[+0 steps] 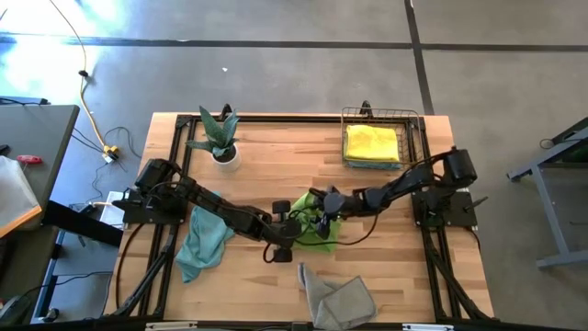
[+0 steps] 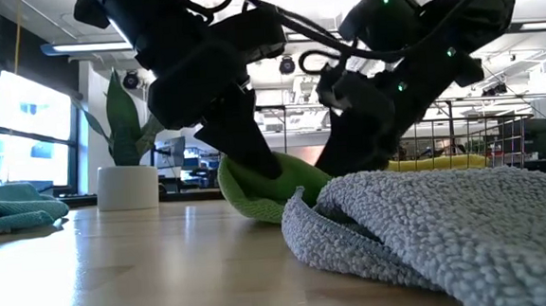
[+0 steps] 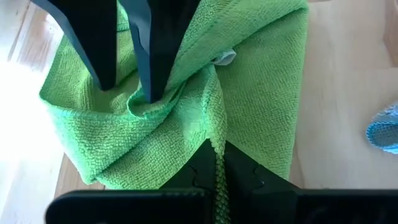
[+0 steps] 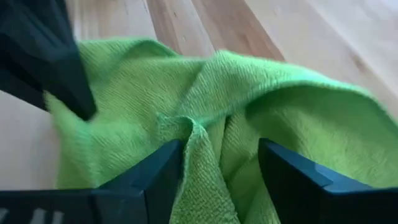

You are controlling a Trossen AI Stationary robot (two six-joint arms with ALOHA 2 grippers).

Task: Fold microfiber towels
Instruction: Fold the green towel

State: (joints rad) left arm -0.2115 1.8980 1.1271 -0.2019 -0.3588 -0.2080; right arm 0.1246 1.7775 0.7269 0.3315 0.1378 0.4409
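Both grippers meet at the lime green towel (image 1: pixel 312 225) mid-desk. The left gripper (image 3: pixel 219 163) pinches a fold, visible only in its wrist view. The right gripper (image 4: pixel 219 165) stands spread around a ridge

A robotics lab or workshop: a wooden worktop (image 1: pixel 386 276) on a black frame stands on bare concrete floor (image 1: pixel 276 74), with ceiling strip lights (image 2: pixel 86 49) and loose cables (image 1: pixel 87 101).

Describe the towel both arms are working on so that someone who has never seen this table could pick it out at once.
Start at the wooden table and look to its middle, where the two dark arms meet. The lime green towel lies bunched there, with the left claw and the right claw both on it. It is the only green cloth: the teal towel, grey towel and yellow towel lie apart, untouched.
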